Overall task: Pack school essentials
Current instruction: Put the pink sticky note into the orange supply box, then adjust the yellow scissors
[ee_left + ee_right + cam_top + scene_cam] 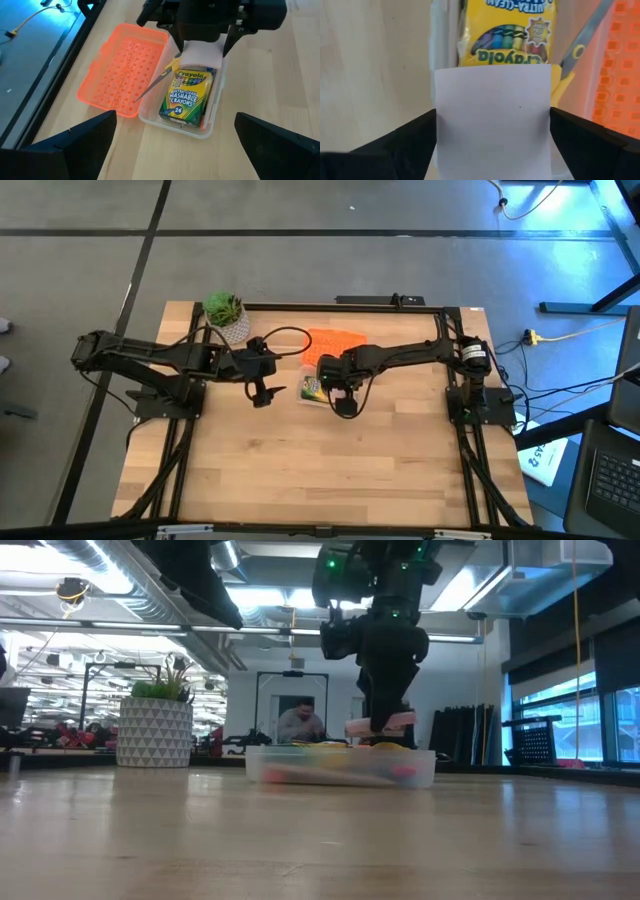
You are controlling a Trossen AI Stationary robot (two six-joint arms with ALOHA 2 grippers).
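Pad going in: right gripper [344,406] is pinching the pink note pad [200,56] just above the clear case [214,120].
It should be lowering level at the crayon box's [186,94] twelve o'clock end before letting go.

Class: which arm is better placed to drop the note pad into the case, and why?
Right: its end effector grips the pad directly above the case. The left end effector waits open beside it.

The clear plastic case [212,112] is blocked from above by the right gripper [344,394] holding a pink note pad [201,54]. A green-yellow crayon box [186,95] fills part of its inside. The orange perforated lid [125,67] lies flat beside it. Near table boards [320,470] lie open.
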